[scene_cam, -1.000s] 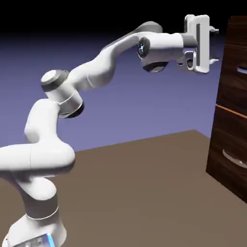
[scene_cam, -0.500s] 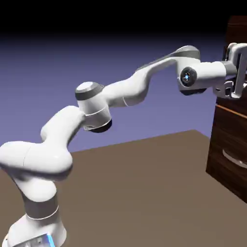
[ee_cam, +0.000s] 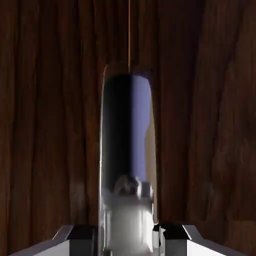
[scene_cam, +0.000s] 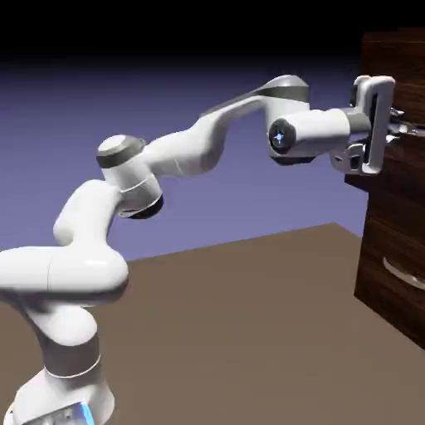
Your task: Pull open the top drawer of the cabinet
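Pulled out since a second ago, top drawer [scene_cam: 390, 75] juts from cabinet [scene_cam: 398, 232] — tool [scene_cam: 404, 129] clamped on its handle [ee_cam: 127, 150].

Plain brown tabletop [scene_cam: 249, 324] fills the lower exterior view, flat matte, evenly lit, under a blue-violet backdrop [scene_cam: 207, 199] that darkens to black along the top edge, no walls or windows.

Dark walnut top drawer [scene_cam: 390, 91], slightly out of cabinet [scene_cam: 397, 249].
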Available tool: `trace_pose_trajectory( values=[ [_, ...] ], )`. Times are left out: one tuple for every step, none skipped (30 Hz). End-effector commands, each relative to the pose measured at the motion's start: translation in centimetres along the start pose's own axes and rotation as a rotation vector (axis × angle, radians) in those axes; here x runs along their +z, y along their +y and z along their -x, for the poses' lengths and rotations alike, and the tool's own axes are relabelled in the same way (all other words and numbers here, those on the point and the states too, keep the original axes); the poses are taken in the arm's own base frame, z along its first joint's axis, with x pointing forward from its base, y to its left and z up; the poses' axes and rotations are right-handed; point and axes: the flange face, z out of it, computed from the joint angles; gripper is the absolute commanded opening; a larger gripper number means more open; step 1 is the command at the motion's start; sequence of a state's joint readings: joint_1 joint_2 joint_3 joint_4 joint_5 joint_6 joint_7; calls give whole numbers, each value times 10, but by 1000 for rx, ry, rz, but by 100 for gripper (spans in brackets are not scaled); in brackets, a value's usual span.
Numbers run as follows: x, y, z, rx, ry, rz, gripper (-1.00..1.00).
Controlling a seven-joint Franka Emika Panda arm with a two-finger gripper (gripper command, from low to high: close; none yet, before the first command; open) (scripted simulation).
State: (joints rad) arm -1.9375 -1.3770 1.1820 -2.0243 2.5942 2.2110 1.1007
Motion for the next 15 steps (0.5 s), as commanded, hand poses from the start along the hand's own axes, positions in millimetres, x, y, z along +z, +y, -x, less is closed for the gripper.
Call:
trace_pose_trajectory(
  values=[
    [-11, 0, -1, 1, 1, -1, -100],
    [-21, 0, -1, 1, 1, -1, -100],
    [-32, 0, 0, 1, 1, -1, -100],
    [-43, 0, 0, 1, 1, -1, -100],
    [-54, 0, 0, 1, 1, -1, -100],
    [-65, 0, 0, 1, 1, -1, -100],
    [-77, 0, 0, 1, 1, -1, -100],
    [-89, 0, 0, 1, 1, -1, -100],
    [-101, 0, 0, 1, 1, -1, -100],
    [-113, 0, 0, 1, 1, -1, -100],
    [-124, 0, 0, 1, 1, -1, -100],
    [-124, 0, 0, 1, 1, -1, 100],
    [-124, 0, 0, 1, 1, -1, 100],
    [-138, -1, 0, 0, 2, -1, 100],
    [-151, -1, 1, -1, 2, -1, 100]
  ],
)
